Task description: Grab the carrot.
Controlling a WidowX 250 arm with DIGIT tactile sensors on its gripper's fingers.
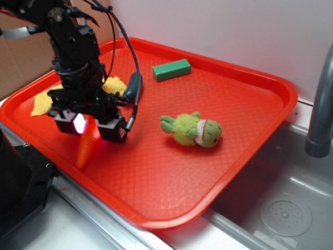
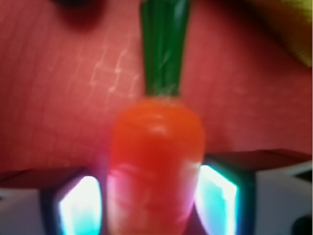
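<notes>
The carrot [image 1: 85, 150] is orange with a dark green stem and lies on the red tray [image 1: 218, 166] near its front-left rim, tip pointing at the rim. My gripper [image 1: 88, 129] comes down over its thick end, one finger on each side. In the wrist view the carrot [image 2: 156, 166] fills the space between the two glowing pads [image 2: 80, 208], which sit against its sides. Its green stem [image 2: 164, 46] points away from me. The carrot still seems to rest on the tray.
A green plush toy [image 1: 192, 130] lies mid-tray. A green block [image 1: 171, 69] sits at the back. A yellow cloth [image 1: 44, 101] and a dark green cucumber [image 1: 133, 86] lie behind the gripper. A sink basin and a grey faucet [image 1: 320, 104] are on the right.
</notes>
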